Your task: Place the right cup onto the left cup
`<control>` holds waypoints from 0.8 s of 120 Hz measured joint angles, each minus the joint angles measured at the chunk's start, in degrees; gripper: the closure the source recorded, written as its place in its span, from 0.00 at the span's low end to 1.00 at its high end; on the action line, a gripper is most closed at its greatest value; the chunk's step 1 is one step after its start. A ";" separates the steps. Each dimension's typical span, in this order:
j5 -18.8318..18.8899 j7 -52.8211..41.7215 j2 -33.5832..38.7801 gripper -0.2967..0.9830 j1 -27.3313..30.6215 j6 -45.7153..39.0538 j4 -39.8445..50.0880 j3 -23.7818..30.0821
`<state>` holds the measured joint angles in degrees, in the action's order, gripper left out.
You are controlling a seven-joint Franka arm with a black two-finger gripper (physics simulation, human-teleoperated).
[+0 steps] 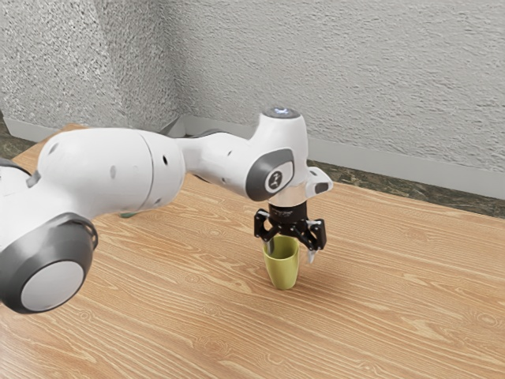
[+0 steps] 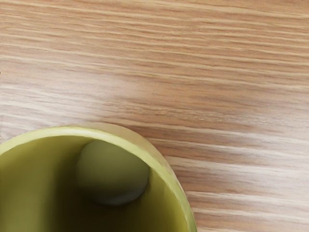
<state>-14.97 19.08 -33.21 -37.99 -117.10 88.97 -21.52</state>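
The black gripper (image 1: pixel 291 252) points down over the yellow-green cup (image 1: pixel 282 272) in the exterior view, its two fingers spread apart. One finger is at the cup's rim, overlapping its opening; the other stands off to the exterior view's right with a gap to the cup wall. The cup is upright on the table. Seen from my hand, the same cup (image 2: pixel 166 169) lies close below, and I look into its hollow inside. A small greenish bit of something (image 1: pixel 128 215) shows under the arm; the arm hides the rest, so I cannot tell what it is.
The wooden table (image 1: pixel 379 300) extends around the cup on every side. Behind the table stands a rough grey wall (image 1: pixel 394 79). My arm spans the exterior view's left half above the tabletop.
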 joint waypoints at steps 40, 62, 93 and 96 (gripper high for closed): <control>0.30 4.90 -1.34 0.37 0.29 -1.20 -0.63 0.34; 0.15 6.93 -1.35 0.65 0.36 -1.35 -0.49 0.34; 0.20 9.29 -1.77 0.80 0.58 -1.42 0.06 0.34; 0.19 9.47 -2.06 0.81 0.63 -1.42 0.10 0.34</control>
<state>-14.77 28.56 -35.27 -37.35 -118.52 89.07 -21.18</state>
